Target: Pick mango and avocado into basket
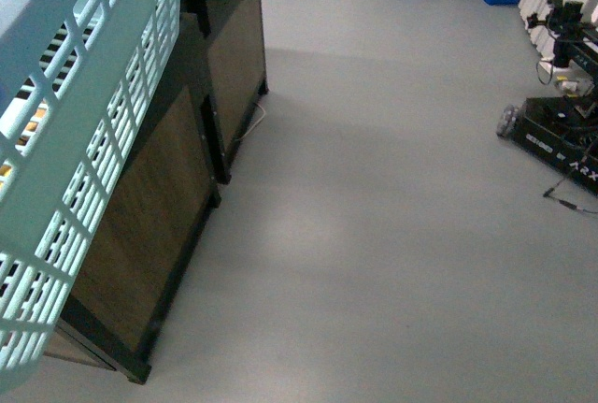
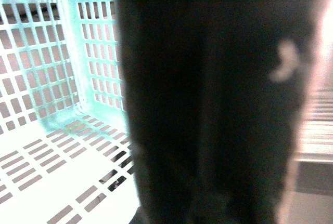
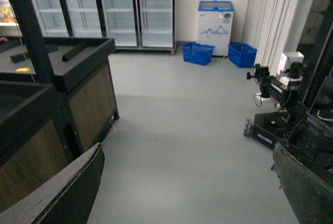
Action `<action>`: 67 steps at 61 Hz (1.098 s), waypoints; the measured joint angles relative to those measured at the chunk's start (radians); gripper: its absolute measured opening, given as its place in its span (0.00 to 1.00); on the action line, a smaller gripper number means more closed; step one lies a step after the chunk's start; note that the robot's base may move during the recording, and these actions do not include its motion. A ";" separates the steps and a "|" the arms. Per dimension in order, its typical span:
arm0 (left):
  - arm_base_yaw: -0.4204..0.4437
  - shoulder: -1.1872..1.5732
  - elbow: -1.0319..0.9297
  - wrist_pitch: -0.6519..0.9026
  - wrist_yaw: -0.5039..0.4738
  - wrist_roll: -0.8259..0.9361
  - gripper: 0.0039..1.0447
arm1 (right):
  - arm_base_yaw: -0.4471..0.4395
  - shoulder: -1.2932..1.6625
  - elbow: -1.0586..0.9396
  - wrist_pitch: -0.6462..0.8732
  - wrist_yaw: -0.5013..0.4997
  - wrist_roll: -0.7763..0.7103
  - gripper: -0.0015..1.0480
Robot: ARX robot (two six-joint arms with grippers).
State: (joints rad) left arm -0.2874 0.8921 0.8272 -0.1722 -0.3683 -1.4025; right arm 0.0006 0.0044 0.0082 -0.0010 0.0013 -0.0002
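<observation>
Basket (image 1: 65,141) — its teal lattice wall fills the left edge of the front frame, close against the camera. I judge it is carried at the robot's left side, ready to receive fruit. The left wrist view looks into it: slotted bottom and walls, no fruit in the part that shows. A dark blurred mass (image 2: 208,104) hides the rest, so I cannot tell the left pincer's state. Mango and avocado — in no view. Right pincer (image 3: 187,154): fingers spread wide, holding nothing, free for picking. Dark display stands (image 1: 159,225) occupy the front frame's left; grey floor (image 1: 374,235) fills the remainder.
</observation>
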 joint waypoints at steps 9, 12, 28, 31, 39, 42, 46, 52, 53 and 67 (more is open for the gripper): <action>0.001 -0.004 0.001 0.000 -0.006 0.004 0.05 | 0.000 0.003 -0.002 -0.001 -0.002 0.000 0.93; 0.001 -0.004 0.002 0.000 -0.006 0.005 0.05 | 0.000 0.000 -0.002 -0.001 -0.002 0.000 0.93; 0.001 -0.003 0.002 0.000 0.001 0.005 0.05 | 0.000 0.000 -0.002 -0.001 -0.002 0.000 0.93; 0.001 -0.002 0.000 -0.001 0.000 0.005 0.05 | 0.000 0.000 -0.003 -0.002 -0.002 0.000 0.93; 0.002 -0.002 0.001 0.000 -0.006 0.006 0.05 | 0.000 0.000 -0.002 -0.001 -0.003 0.000 0.93; 0.003 -0.002 0.001 0.000 -0.006 0.007 0.05 | 0.000 0.000 -0.001 0.000 -0.002 0.000 0.93; 0.003 -0.002 0.000 0.000 -0.006 0.006 0.05 | 0.000 0.000 -0.003 -0.002 -0.003 0.000 0.93; 0.003 -0.003 0.001 0.000 -0.006 0.007 0.05 | 0.000 0.000 -0.003 -0.002 -0.003 0.000 0.93; 0.003 -0.003 0.001 0.000 -0.006 0.006 0.05 | 0.000 0.000 -0.003 -0.002 -0.003 0.000 0.93; 0.003 -0.003 0.001 0.000 -0.005 0.007 0.05 | 0.000 0.001 -0.002 -0.001 -0.002 0.000 0.93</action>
State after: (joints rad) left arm -0.2844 0.8886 0.8284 -0.1726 -0.3733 -1.3952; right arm 0.0006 0.0055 0.0059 -0.0017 -0.0002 -0.0002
